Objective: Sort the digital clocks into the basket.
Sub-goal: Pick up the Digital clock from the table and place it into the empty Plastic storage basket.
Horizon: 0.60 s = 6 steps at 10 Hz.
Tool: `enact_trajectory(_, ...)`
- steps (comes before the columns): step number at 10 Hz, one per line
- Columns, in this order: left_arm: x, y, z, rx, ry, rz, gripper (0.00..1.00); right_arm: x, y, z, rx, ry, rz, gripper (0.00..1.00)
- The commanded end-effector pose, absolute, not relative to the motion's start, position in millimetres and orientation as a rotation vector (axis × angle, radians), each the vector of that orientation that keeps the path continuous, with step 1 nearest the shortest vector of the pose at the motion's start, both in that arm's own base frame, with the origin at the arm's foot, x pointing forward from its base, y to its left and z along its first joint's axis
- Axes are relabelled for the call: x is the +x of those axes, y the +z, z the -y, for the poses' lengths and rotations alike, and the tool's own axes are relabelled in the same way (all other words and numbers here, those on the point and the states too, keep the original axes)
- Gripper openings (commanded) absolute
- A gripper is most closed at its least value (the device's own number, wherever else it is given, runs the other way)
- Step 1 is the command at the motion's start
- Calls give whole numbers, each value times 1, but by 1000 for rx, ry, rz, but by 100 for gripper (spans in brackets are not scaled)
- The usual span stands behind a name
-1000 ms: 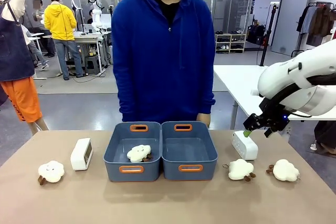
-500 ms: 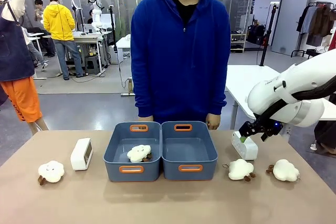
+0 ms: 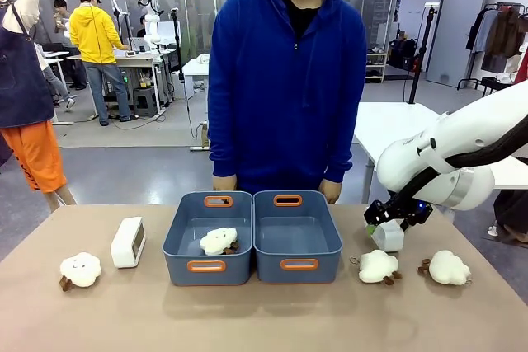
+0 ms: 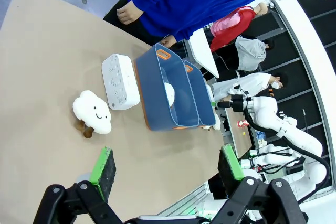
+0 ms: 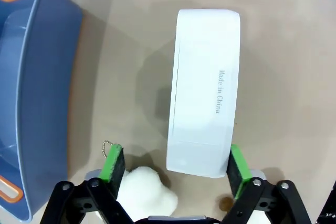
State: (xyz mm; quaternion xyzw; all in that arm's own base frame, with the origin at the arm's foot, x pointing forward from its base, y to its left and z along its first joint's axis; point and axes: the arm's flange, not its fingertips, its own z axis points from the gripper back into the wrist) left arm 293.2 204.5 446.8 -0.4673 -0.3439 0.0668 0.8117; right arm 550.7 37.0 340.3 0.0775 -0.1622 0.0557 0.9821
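Note:
One digital clock (image 3: 389, 237), a small white box, lies on the table right of the two blue-grey bins. My right gripper (image 3: 381, 218) is down over it. In the right wrist view the clock (image 5: 205, 87) lies lengthwise between the green pads (image 5: 113, 162); the jaws are open, one pad at its edge, the other a gap away. A second clock (image 3: 128, 242) stands left of the bins. The right basket (image 3: 334, 232) is empty. My left gripper (image 4: 165, 165) hangs open high above the table, with that clock (image 4: 119, 81) ahead of it and lower down.
The left bin (image 3: 176, 232) holds a cream plush sheep (image 3: 219, 241). More plush sheep lie at the left (image 3: 80, 269) and at the right (image 3: 378, 266), (image 3: 448, 267). A person in a blue hoodie (image 3: 285, 80) stands at the far edge, hands down.
My right gripper has come down and leftward onto the right clock. The person has shifted to the right. The left arm holds still.

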Motion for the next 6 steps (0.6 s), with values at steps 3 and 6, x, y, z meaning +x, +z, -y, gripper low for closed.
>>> enact_trajectory(3, 296, 448, -206, -1020, 140, 754, 100, 543, 335, -42, 166, 12, 343, 0)
enact_trajectory(6, 296, 448, -206, -1020, 140, 754, 100, 542, 339, -38, 150, -36, 368, 3)
